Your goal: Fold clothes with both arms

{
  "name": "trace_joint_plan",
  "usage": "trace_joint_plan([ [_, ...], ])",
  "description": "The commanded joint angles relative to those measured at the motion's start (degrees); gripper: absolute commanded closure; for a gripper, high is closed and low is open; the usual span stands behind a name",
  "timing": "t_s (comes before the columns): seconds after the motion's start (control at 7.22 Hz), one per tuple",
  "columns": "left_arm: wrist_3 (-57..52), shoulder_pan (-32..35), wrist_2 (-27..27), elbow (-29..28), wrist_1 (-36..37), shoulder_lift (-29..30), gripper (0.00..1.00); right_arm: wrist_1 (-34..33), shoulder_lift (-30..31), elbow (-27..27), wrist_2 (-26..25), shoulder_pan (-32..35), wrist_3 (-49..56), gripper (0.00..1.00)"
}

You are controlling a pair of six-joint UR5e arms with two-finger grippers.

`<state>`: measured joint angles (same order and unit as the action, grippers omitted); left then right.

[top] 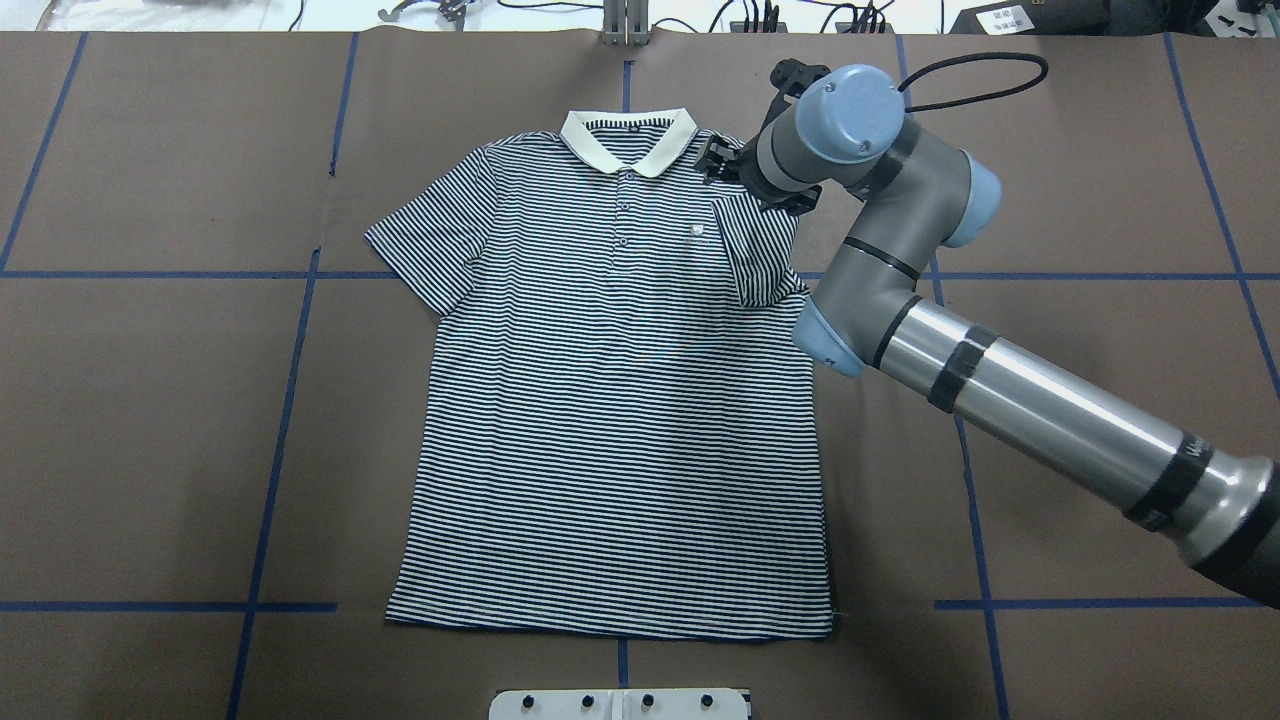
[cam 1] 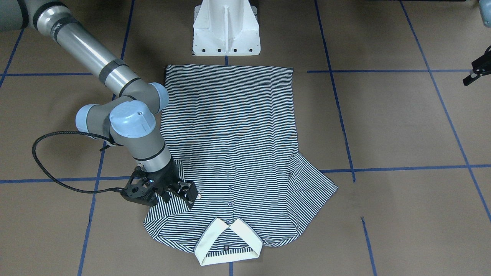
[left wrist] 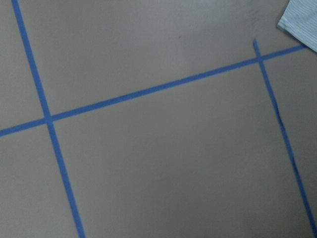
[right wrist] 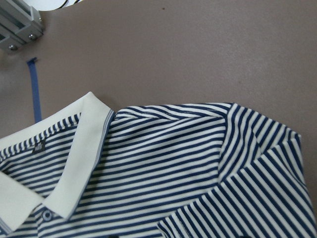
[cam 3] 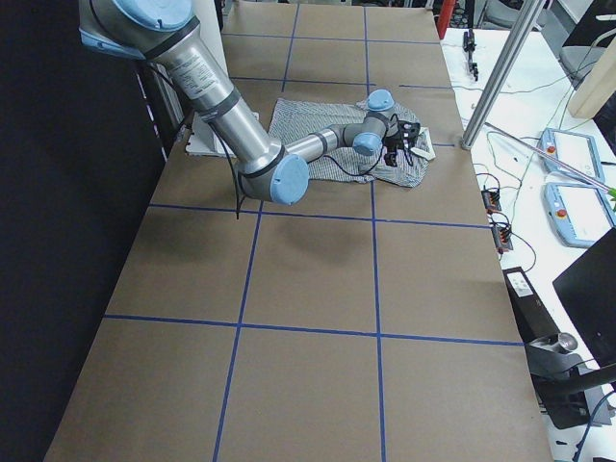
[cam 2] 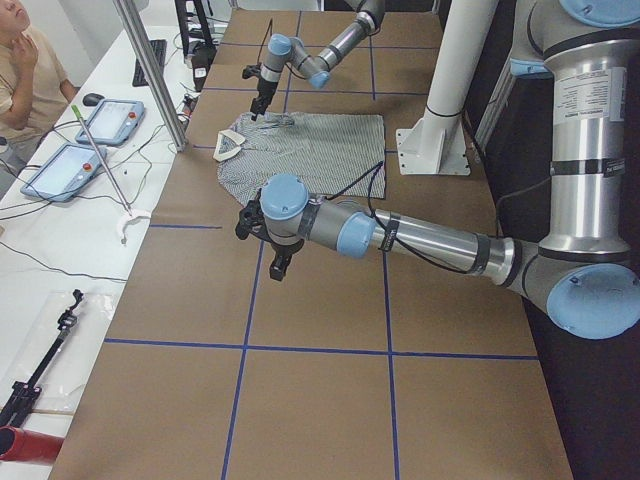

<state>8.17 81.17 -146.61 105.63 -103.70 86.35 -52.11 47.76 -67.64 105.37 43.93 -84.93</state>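
Observation:
The striped polo shirt (cam 1: pixel 230 126) (top: pixel 620 420) lies flat and face up on the brown table, its cream collar (top: pixel 628 135) (cam 1: pixel 226 245) on the side far from the robot. The sleeve on the robot's right is folded in over the chest (top: pixel 755 255) (right wrist: pixel 257 198). The other sleeve (top: pixel 430 240) lies spread out. My right gripper (cam 1: pixel 180 195) (top: pixel 722 165) hovers at that folded shoulder, its fingers apart with no cloth between them. My left gripper (cam 1: pixel 472 73) (cam 2: pixel 275 255) hangs over bare table well off to the shirt's side. It is open.
The white pedestal base (cam 1: pixel 226 30) stands just behind the shirt's hem. Blue tape lines (left wrist: pixel 148 91) grid the brown table. A person (cam 2: pixel 20 60) sits at a side bench with tablets (cam 2: pixel 60 170) and cables. A metal post (cam 2: pixel 150 70) rises at the table's edge.

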Motion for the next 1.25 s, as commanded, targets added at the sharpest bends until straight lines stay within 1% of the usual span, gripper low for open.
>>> trace_joint_plan([
  [0.0, 18.9, -8.6, 0.4, -5.1, -16.0, 4.8, 0.0, 0.2, 10.5, -12.9, 6.3, 2.4, 0.0, 0.0],
  [0.14, 27.2, -14.1, 2.7, -8.0, -16.8, 10.8, 0.0, 0.3, 15.9, -18.5, 8.0, 3.1, 0.1, 0.0],
  [0.28, 35.9, -19.7, 8.7, -11.0, -16.7, 16.4, 0.0, 0.2, 18.6, -21.5, 8.9, 3.5, 0.1, 0.0],
  [0.42, 41.5, -24.0, 14.2, -15.6, -16.7, 22.2, 0.0, 0.2, 19.5, -22.6, 9.3, 3.8, 0.1, 0.0],
  [0.55, 46.7, -27.7, 23.1, -19.8, -16.8, 27.0, 0.0, 0.2, 20.1, -23.1, 9.3, 3.8, 0.1, 0.0],
  [0.69, 48.1, -30.1, 27.8, -22.9, -16.9, 29.5, 0.01, 0.2, 20.3, -23.2, 9.3, 3.7, 0.1, 0.0],
  [0.83, 48.0, -30.3, 28.3, -25.1, -16.8, 31.2, 0.04, 0.2, 20.4, -23.2, 9.2, 3.8, 0.1, 0.0],
  [0.97, 47.9, -30.4, 30.4, -27.8, -16.9, 33.3, 0.07, 0.2, 20.5, -23.3, 9.2, 3.8, 0.1, 0.0],
  [1.11, 48.0, -32.3, 33.1, -30.0, -16.9, 34.8, 0.11, 0.2, 20.7, -23.3, 9.1, 3.8, 0.1, 0.0],
])
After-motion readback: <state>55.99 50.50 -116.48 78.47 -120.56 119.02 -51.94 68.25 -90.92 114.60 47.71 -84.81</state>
